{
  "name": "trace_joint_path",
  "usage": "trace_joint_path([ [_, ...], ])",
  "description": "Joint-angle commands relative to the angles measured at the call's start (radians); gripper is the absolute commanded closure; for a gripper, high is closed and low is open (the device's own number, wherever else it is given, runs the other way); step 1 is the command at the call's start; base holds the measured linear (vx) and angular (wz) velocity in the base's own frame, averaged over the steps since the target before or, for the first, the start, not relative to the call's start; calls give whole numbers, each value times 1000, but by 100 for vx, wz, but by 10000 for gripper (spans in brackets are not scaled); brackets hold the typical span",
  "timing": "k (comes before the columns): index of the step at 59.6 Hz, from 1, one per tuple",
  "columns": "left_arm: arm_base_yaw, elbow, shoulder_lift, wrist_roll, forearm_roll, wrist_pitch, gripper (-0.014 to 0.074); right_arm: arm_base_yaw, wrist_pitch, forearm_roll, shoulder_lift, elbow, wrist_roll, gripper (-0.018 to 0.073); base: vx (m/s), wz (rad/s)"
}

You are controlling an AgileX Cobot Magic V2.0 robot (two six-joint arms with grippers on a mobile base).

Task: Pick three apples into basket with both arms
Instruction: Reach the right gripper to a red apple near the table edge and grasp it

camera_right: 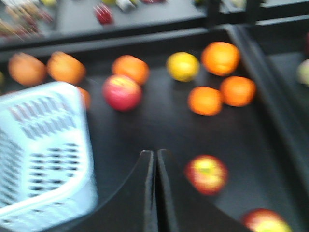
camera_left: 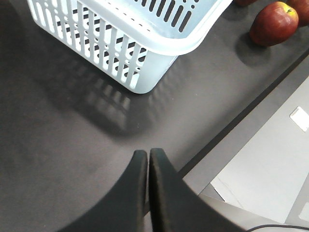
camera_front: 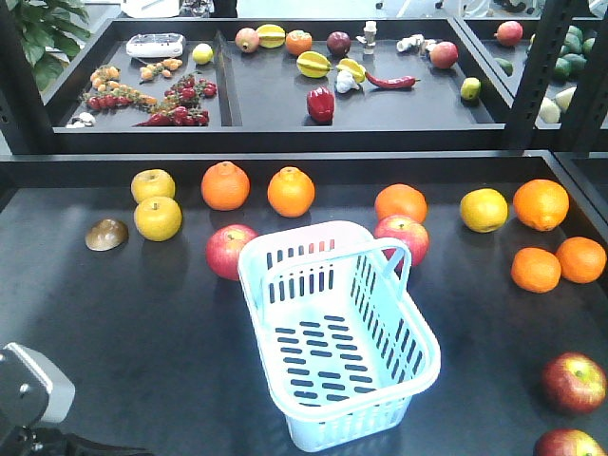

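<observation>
**Both claws closed on nothing; every apple lies on the desk, outside the basket**

Your left claw (camera_left: 147, 154) has its fingers pressed together with nothing between them, low over the dark desk (camera_left: 58, 145) near its front edge. The basket (camera_left: 120, 43) stands ahead and to the left in that view, well apart from the claw. A far apple (camera_left: 273, 23) lies past the basket's corner at the upper right.

Your right claw (camera_right: 156, 155) is drawn together too, gripping nothing. Its view is blurred, but you can make out the near apple (camera_right: 206, 173) just right of the fingertips and not touching them. The edge apple (camera_right: 263, 222) sits at the bottom right. The handle-side apple (camera_right: 122, 92) lies farther off by the basket's far corner, with oranges (camera_right: 222, 58) beyond it.

The front view gives you what neither wrist does. A fourth apple (camera_front: 230, 251) sits just beside the basket's back-left corner, and you can see straight down onto the basket's slotted floor. Of the arms, it shows only a grey wrist block (camera_front: 28, 385) at the lower left.
</observation>
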Motion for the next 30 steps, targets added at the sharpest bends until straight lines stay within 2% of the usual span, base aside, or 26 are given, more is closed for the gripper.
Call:
trace_joint_path([
  [1,-5,-25,-11,-7,-33,-27,603,-3,-53,-47,72,-89,-23,564,0,0],
  [11,-5,-25,-11,-7,-33,-27,602,-3,39,-89,231,-154,-15,558,0,0],
  [18,-5,-25,-11,-7,-33,-27,602,-3,48,-136,383,-156,-12,503,0,0],
  [25,-5,-25,-11,-7,-33,-27,602,-15,82,-139,577,-156,6,356,0,0],
  [30,-5,-25,-11,-7,-33,-26,602,-45,119,-124,710,-156,7,180,0,0],
])
